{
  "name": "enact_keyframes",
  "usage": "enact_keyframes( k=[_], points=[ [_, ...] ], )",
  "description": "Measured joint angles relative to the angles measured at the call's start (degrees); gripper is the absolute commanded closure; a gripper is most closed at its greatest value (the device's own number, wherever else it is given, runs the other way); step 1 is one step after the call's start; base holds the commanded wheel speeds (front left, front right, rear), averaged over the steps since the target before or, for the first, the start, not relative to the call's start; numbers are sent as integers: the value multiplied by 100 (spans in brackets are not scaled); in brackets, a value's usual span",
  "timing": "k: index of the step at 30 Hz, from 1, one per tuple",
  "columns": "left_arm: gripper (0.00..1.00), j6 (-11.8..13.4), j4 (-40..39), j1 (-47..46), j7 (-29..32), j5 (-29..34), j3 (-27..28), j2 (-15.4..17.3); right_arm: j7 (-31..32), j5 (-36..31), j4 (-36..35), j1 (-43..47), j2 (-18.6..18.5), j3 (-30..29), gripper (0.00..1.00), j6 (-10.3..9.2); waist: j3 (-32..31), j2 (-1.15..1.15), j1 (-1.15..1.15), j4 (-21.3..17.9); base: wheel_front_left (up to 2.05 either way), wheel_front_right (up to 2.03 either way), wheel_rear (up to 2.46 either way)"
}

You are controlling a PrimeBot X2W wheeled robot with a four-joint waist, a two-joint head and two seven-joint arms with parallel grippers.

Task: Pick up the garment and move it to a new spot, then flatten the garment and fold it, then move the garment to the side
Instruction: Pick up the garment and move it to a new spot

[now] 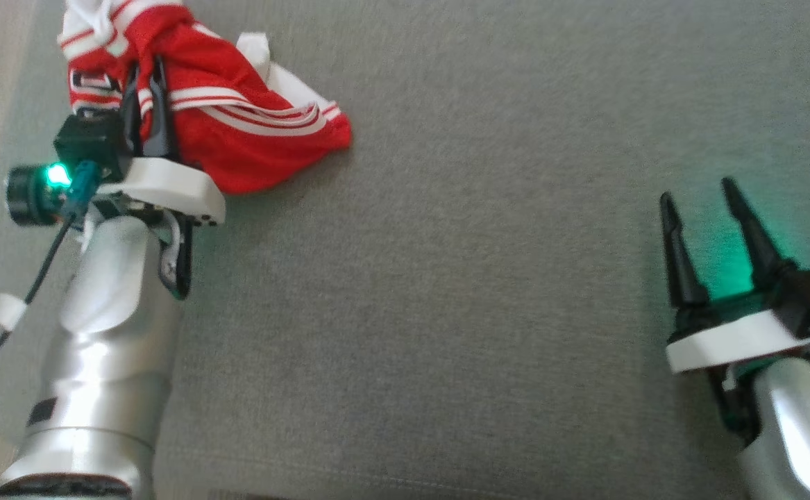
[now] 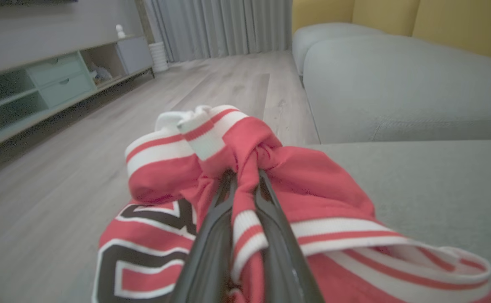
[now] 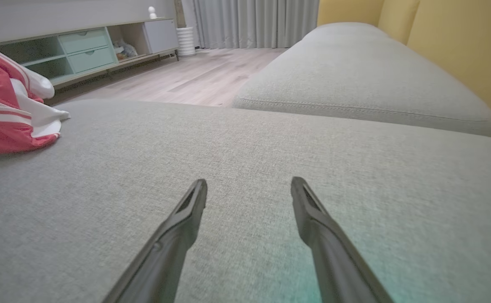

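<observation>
The garment (image 1: pixel 238 121) is a crumpled red jersey with white stripes and black lettering, bunched at the far left of the grey cushion (image 1: pixel 460 292). My left gripper (image 1: pixel 146 73) reaches into it, and its two dark fingers are shut on a fold of the red cloth. The left wrist view shows the garment (image 2: pixel 312 181) pinched between those fingers (image 2: pixel 211 235) with fabric bulging above the left gripper (image 2: pixel 245 174). At the lower right my right gripper (image 1: pixel 697 191) hovers open over bare cushion, far from the cloth. In the right wrist view the right gripper (image 3: pixel 248 185) holds nothing and the garment (image 3: pixel 5 113) lies at the left edge.
The cushion's left edge drops to a wooden floor (image 2: pixel 60 181) right beside the garment. A second grey cushion (image 3: pixel 354 84) and a yellow sofa backrest lie beyond. A low cabinet (image 2: pixel 39 84) stands across the room. Wide bare cushion spreads between the two grippers.
</observation>
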Motion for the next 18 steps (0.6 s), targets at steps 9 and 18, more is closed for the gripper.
enact_keyframes(
  k=[9,18],
  points=[
    [100,-489,-1370,195,0,305,-558,276,1,41,316,704,634,37,0,0,-1212,0,-2,-554,0,0,0],
    [100,-760,-2097,-33,444,279,-1270,97,3,40,325,1274,927,22,0,0,-2145,0,-3,-1643,0,0,0]
  ],
)
